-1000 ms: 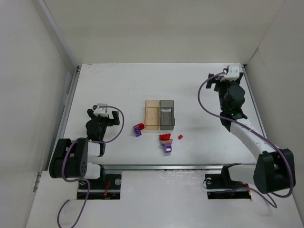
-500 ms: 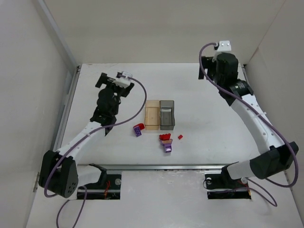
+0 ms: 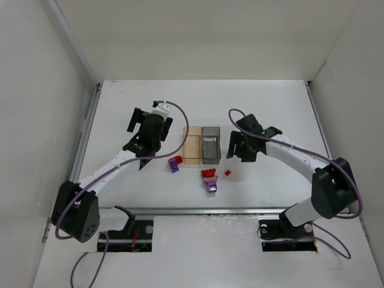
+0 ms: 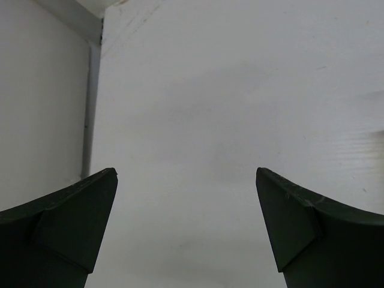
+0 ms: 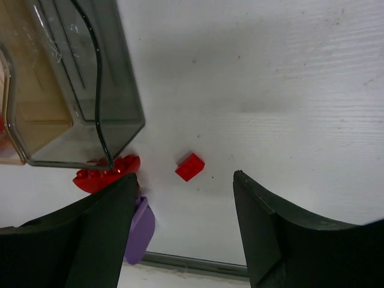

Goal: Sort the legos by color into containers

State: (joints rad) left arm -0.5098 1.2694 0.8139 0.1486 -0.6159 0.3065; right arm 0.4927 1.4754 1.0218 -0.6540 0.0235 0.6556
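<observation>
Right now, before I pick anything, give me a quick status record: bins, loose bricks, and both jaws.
bins: tan bin and grey bin side by side, touching; no brick seen inside
loose: single red brick; red-and-purple pile; red-purple pair left of it; all outside the bins
left jaws: open, empty, over bare table
right jaws: open, empty, framing the single red brick

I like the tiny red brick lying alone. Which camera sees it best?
The right wrist view: the lone red brick looks big and clear. The top view shows only a tiny speck; the left wrist view misses it.
</observation>
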